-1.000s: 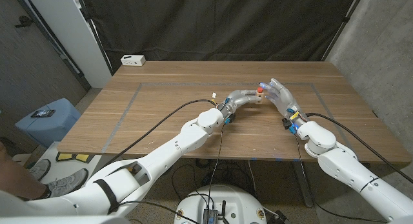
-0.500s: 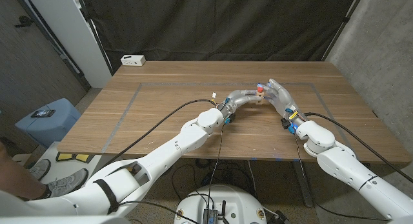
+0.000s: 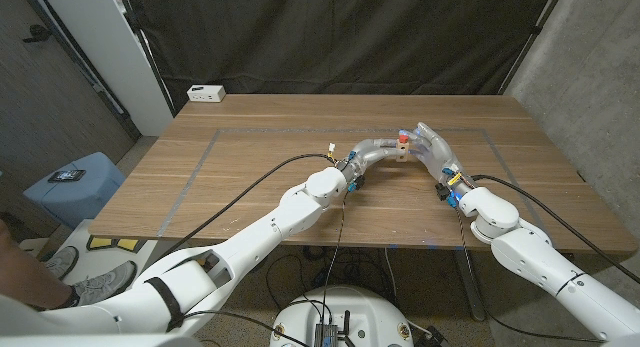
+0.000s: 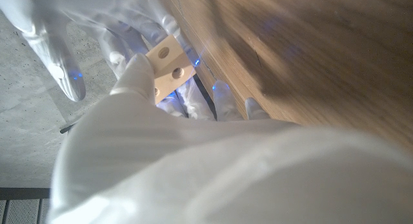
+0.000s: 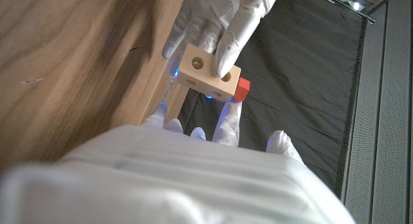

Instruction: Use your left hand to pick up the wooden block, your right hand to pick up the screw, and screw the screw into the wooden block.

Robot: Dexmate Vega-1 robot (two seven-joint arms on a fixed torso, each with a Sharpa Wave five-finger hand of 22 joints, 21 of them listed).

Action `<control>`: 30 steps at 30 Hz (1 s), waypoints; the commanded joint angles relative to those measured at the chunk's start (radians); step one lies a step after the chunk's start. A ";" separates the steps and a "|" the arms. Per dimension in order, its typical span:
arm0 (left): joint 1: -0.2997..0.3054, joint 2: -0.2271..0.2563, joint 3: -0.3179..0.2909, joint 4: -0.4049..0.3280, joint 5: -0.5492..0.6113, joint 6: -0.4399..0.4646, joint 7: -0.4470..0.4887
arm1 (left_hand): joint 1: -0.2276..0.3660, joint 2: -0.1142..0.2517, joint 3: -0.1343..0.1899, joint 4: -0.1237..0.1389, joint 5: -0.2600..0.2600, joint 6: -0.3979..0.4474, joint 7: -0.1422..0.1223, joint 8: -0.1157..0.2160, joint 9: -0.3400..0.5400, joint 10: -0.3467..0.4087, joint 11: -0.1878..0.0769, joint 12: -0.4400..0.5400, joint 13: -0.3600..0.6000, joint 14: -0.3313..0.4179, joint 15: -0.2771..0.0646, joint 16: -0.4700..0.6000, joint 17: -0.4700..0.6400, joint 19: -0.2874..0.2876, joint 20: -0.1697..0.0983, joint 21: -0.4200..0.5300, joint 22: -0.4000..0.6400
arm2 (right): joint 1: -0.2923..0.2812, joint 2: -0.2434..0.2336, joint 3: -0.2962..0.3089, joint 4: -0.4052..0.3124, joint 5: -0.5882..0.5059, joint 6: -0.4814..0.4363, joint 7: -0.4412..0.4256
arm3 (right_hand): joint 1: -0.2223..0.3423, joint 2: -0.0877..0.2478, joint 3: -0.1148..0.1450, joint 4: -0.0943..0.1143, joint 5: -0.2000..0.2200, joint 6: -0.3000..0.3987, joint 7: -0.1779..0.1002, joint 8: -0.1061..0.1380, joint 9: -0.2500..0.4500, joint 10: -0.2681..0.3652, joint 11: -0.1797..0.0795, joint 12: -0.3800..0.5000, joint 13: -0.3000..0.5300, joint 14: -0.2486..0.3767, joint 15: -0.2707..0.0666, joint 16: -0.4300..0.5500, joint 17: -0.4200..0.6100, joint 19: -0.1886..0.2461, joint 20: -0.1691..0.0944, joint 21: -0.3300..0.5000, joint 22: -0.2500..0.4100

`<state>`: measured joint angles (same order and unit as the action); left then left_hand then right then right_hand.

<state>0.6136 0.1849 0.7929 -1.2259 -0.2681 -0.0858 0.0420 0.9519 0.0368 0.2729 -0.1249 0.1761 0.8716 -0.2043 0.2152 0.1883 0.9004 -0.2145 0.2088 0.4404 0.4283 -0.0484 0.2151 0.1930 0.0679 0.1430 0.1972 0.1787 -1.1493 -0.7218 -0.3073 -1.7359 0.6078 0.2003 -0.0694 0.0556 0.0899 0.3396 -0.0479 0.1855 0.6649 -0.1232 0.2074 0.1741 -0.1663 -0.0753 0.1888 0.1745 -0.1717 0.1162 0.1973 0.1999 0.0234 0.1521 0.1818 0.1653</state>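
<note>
Two white robot hands meet above the middle of a wooden table (image 3: 250,167). The left hand (image 3: 372,150) grips a small pale wooden block (image 5: 208,72) with round holes in its faces, fingers wrapped over it, holding it raised off the table. The right hand (image 3: 428,145) reaches in from the other side, wide open, its fingertips (image 5: 230,113) near the block.
</note>
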 commanded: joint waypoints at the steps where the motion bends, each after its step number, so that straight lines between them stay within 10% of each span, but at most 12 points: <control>1: -0.002 -0.002 0.002 0.006 0.001 -0.001 -0.001 | -0.009 0.002 0.001 0.002 0.007 0.049 -0.015 0.007 0.005 0.012 -0.006 0.033 0.002 0.010 -0.063 0.007 0.003 0.001 -0.003 0.005 0.003 | -0.011 -0.003 0.006 -0.010 -0.007 0.003 -0.017 | -0.003 0.011 0.006 0.005 0.008 0.013 0.000 0.005 0.003 0.007 -0.002 0.007 0.005 -0.106 0.000 0.005 0.000 0.009 0.004 0.010 0.004; 30: -0.013 -0.013 0.002 0.038 -0.003 -0.017 -0.014 | -0.014 -0.005 -0.003 -0.002 0.007 0.050 -0.015 0.005 0.004 0.011 -0.006 0.025 -0.003 0.010 -0.065 0.006 0.003 0.002 -0.004 0.005 0.003 | -0.052 -0.021 0.028 -0.059 0.004 -0.039 -0.059 | 0.005 0.011 0.012 0.000 0.009 0.033 -0.002 -0.001 0.003 0.027 -0.007 0.009 0.004 -0.092 -0.004 0.007 -0.004 0.026 0.008 0.013 0.004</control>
<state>0.6051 0.1760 0.7948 -1.1995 -0.2683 -0.0963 0.0331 0.9412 0.0290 0.2681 -0.1298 0.1777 0.8833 -0.2058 0.2116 0.1884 0.9034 -0.2178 0.2088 0.4332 0.4282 -0.0484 0.2151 0.1929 0.0679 0.1430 0.1972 0.1787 -1.1888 -0.7372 -0.2853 -1.7795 0.6056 0.1767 -0.1170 0.0556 0.0899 0.3482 -0.0482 0.1855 0.6842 -0.1252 0.2067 0.1749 -0.1427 -0.0803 0.1925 0.1744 -0.1717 0.1161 0.1973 0.1952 0.0450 0.1555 0.1895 0.1651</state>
